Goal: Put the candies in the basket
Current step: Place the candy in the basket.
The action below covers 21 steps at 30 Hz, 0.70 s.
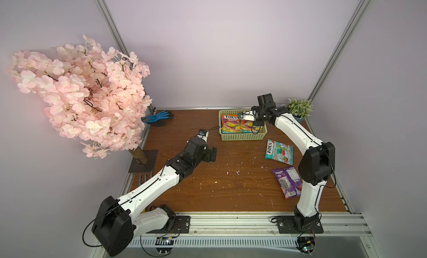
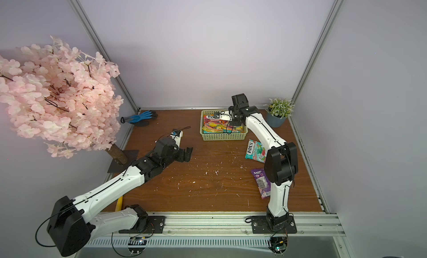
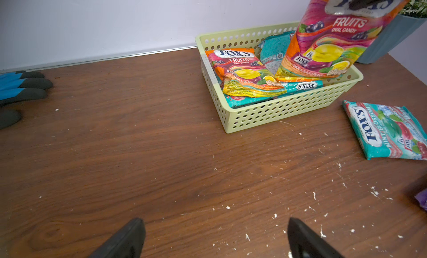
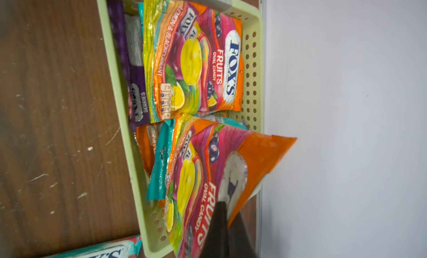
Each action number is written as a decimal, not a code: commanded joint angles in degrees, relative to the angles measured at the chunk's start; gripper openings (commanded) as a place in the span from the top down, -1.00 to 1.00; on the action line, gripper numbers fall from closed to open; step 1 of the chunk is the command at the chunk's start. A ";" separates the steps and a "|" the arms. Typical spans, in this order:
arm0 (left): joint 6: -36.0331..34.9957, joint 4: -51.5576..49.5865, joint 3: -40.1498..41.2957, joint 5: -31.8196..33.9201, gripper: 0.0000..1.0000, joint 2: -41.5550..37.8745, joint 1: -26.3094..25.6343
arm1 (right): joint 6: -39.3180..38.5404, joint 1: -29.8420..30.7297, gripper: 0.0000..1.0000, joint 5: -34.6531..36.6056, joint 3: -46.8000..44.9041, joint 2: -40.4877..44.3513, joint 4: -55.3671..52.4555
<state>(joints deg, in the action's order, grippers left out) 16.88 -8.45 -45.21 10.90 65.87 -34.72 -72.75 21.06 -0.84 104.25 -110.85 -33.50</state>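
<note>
Drop step — right claw (image 1: 242, 116) pinches orange bag (image 3: 323, 48) over basket (image 3: 277, 111); lower it flat inside the rim, then release — left claw (image 3: 215, 226) gapes empty.

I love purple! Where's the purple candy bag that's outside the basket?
The purple candy bag lies on the table's right side in both top views, partly hidden by the right arm, near the teal bag.

**Wood table: what sits on it**

Brown wood-grain table (image 1: 208, 187), strewn with white flecks (image 1: 236, 171). Pale green basket (image 1: 242, 137) at far edge. Teal candy bag (image 1: 279, 151) and purple candy bag (image 1: 287, 181) flat at right, apart. Blue glove (image 1: 157, 117) far left. Plant pot (image 2: 276, 121) in far right corner. Dark base plate (image 1: 149, 161) at left edge.
</note>
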 commanded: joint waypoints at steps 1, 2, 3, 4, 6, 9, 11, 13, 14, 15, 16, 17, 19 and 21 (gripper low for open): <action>-0.88 -0.72 -0.25 1.41 -0.98 -1.09 0.48 | -2.91 -0.35 1.00 -4.24 2.34 0.58 -4.25; -0.83 -0.62 -0.17 1.28 -0.98 -1.10 0.50 | -3.18 -0.57 1.00 -5.59 2.74 0.17 -4.55; -0.80 -0.44 -0.15 1.08 -0.98 -1.05 0.53 | -3.29 -0.75 1.00 -6.40 3.23 -0.50 -4.96; -0.81 -0.30 -0.15 0.89 -0.98 -0.88 0.53 | -3.45 -0.84 1.00 -7.48 4.24 -1.50 -5.80; -0.73 -0.17 -0.26 0.72 -0.98 -0.59 0.53 | -3.56 -1.02 0.90 -7.28 6.31 -3.91 -6.24; -0.81 0.07 -0.23 0.50 -0.98 -0.17 0.53 | -3.76 -1.10 0.59 -5.79 7.28 -6.92 -3.23; -0.90 -0.07 -0.49 0.53 -0.98 0.17 0.49 | -3.64 -1.15 0.40 -3.53 6.87 -8.47 1.65; -1.11 -0.17 -0.66 0.44 -0.98 0.40 0.49 | -3.89 -1.26 0.11 -2.45 7.84 -10.42 4.62; -1.15 -0.17 -0.71 0.44 -0.98 0.55 0.46 | -3.82 -1.36 0.00 -1.79 9.21 -11.69 6.09; -1.13 -0.09 -0.72 0.39 -0.98 0.66 0.50 | -3.48 -1.45 -0.03 -1.24 10.78 -13.00 7.34; -1.15 0.00 -0.76 0.44 -0.98 0.75 0.51 | -3.37 -1.50 -0.03 -1.33 12.11 -14.07 7.96; -1.09 0.22 -0.75 0.34 -0.98 0.96 0.50 | -3.00 -1.55 -0.04 -1.44 13.48 -15.14 8.79; -1.12 0.60 -0.75 0.31 -0.98 1.44 0.50 | -2.05 -1.55 -0.05 -1.80 14.49 -16.21 10.75; -1.01 1.19 -0.58 0.26 -0.98 2.26 0.48 | 0.02 -1.46 -0.06 -3.01 13.54 -16.01 13.98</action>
<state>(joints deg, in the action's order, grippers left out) 16.25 -8.10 -45.21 11.03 67.00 -34.72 -75.50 19.40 -2.33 116.14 -128.75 -25.47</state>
